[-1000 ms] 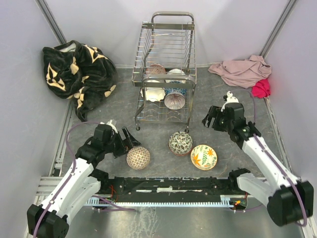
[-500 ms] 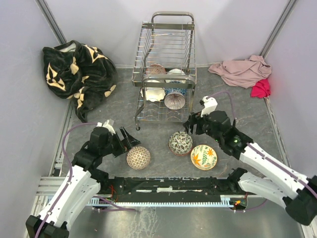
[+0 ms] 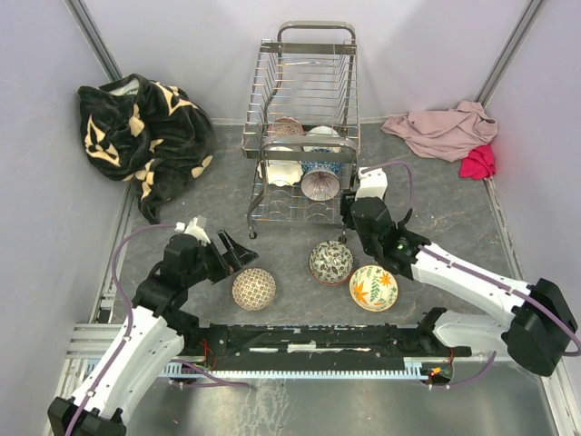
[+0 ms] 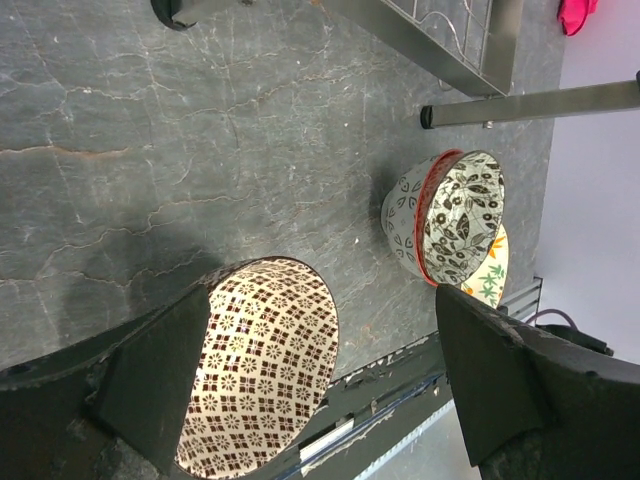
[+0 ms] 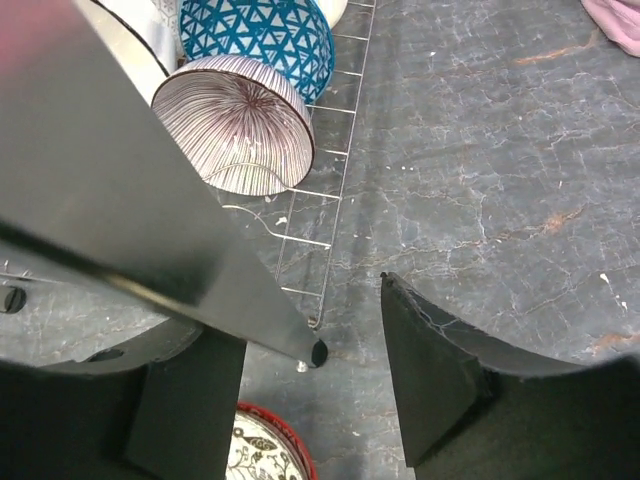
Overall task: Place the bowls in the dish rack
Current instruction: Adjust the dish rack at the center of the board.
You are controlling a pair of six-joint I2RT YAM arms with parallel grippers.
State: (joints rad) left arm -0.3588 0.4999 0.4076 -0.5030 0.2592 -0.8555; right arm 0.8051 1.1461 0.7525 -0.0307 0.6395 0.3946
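The tall shiny wire dish rack (image 3: 304, 136) stands at 12 o'clock on the grey stone desk (image 3: 454, 204), close to the back wall. In it sit a white bowl with thin dark stripes (image 5: 235, 125), a blue bowl with white triangles (image 5: 258, 35) and some pale bowls (image 3: 281, 171).

Three bowls lie on the desk at 6 o'clock from the rack. They are a round brown checked bowl (image 3: 253, 289), a red-rimmed bowl with dark leaves (image 3: 330, 262) and a yellow bowl with painted leaves (image 3: 373, 287).

The left jaws are spread wide and hold nothing. They sit just beside the brown bowl, at its 10 o'clock. The right jaws are partly spread and hold nothing. They hang by the rack's near right corner, at 1 o'clock from the red-rimmed bowl.

A black and tan blanket (image 3: 136, 132) lies at 10 o'clock. A pink cloth (image 3: 445, 130) and a red cloth (image 3: 479, 162) lie at 2 o'clock.
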